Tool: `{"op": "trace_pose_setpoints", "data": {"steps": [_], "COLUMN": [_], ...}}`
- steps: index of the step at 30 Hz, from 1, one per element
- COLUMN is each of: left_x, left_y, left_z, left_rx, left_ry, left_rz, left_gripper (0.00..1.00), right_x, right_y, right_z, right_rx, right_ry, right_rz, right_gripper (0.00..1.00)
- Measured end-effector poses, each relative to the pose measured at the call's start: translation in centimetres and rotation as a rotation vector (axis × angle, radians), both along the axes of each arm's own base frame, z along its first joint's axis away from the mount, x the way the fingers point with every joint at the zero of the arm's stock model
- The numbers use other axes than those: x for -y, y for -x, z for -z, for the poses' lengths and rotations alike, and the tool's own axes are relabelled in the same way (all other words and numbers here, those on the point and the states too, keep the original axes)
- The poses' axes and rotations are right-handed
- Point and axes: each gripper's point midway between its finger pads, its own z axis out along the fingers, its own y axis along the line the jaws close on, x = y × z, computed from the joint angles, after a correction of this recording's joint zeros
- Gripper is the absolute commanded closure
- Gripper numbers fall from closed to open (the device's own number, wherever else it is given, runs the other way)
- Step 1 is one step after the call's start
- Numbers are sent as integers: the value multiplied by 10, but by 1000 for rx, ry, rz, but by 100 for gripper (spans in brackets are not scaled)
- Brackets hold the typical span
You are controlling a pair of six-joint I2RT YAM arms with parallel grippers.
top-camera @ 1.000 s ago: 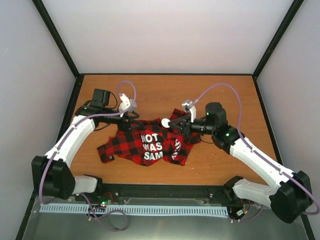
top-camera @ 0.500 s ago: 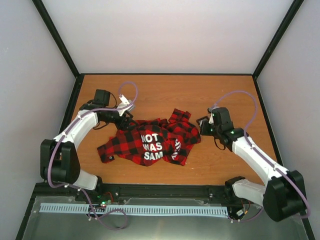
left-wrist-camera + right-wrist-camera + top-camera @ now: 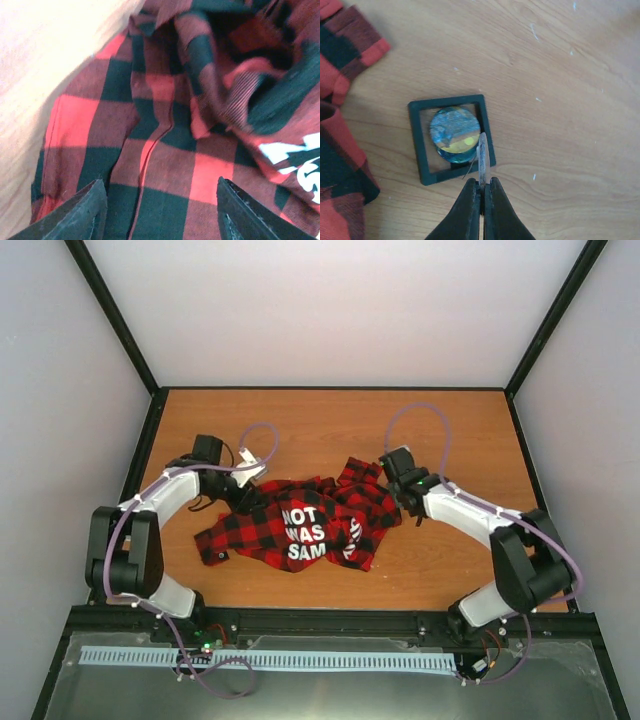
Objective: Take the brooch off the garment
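The garment (image 3: pixel 300 525), a red-and-black checked shirt with white letters, lies crumpled mid-table. My right gripper (image 3: pixel 390 472) is just right of its upper right corner. In the right wrist view the gripper (image 3: pixel 482 184) is shut on the brooch (image 3: pixel 483 152), a thin round disc seen edge-on with a fine pin wire. It holds the brooch over a small black square frame (image 3: pixel 420 145) on the bare wood. A round blue-and-yellow disc (image 3: pixel 454 134) lies inside the frame. My left gripper (image 3: pixel 244 500) is open over the shirt's upper left part (image 3: pixel 165 165), its fingers (image 3: pixel 80 215) spread wide above the cloth.
The shirt's edge (image 3: pixel 337 150) lies just left of the black frame. Wooden table (image 3: pixel 450 430) with black rails and white walls on three sides. Purple cables loop over both arms.
My right gripper carried the brooch off the shirt to the right, then came down beside the shirt's upper right corner. My left arm has folded in closer over the shirt's left edge.
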Motion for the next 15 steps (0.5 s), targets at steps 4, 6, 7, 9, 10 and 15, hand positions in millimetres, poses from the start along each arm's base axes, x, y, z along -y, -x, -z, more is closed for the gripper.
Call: {"op": "trace_pose_setpoints", "data": {"steps": [4, 6, 7, 9, 10, 15], "left_x": [-16, -27, -31, -40, -44, -54], "left_y": [3, 3, 3, 6, 9, 17], "left_z": [21, 32, 38, 51, 59, 79], "left_rx": [-38, -50, -57, -71, -80, -87], "left_ry": [-37, -60, -72, -105, -124, -180], "left_rz": [-35, -57, -66, -77, -81, -70], "left_gripper": [44, 46, 47, 47, 47, 51], "right_x": [-14, -14, -13, -12, -12, -15], "right_y": [-5, -10, -12, -16, -17, -25], "right_z": [11, 16, 18, 24, 26, 42], "right_rx": [-22, -28, -34, -44, -50, -83], "right_ry": [153, 204, 228, 268, 285, 353], "right_rz": [-113, -138, -149, -168, -178, -236], "right_gripper": [97, 97, 97, 97, 97, 98]}}
